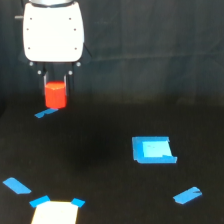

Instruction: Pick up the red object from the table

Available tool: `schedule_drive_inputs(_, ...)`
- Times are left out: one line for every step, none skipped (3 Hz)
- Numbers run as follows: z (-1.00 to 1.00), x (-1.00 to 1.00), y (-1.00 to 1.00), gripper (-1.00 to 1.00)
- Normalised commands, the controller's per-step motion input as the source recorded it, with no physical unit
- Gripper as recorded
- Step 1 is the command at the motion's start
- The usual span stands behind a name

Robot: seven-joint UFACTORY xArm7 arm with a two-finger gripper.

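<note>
Hand (55, 85) of the white arm was in the upper left of the frame, and its two dark fingers were closed on the red object (55, 95), one on each side. No brand, label or writing could be read on anything in this blurred picture. The red object was a small red-orange block, brighter at its top, and it hung between the fingers just above a thin blue tape strip (46, 113). Whether it touched the table (110, 75) could not be told. On the black table a bigger blue tape piece (153, 150) lay right of centre, and a pale rectangle (55, 213) with blue corners was at the bottom left edge.
</note>
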Motion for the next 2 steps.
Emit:
schedule_drive_inputs(-0.06,0.26,0.22,-1.0)
schedule_drive_inputs(0.07,-0.18,0.05,-1.0)
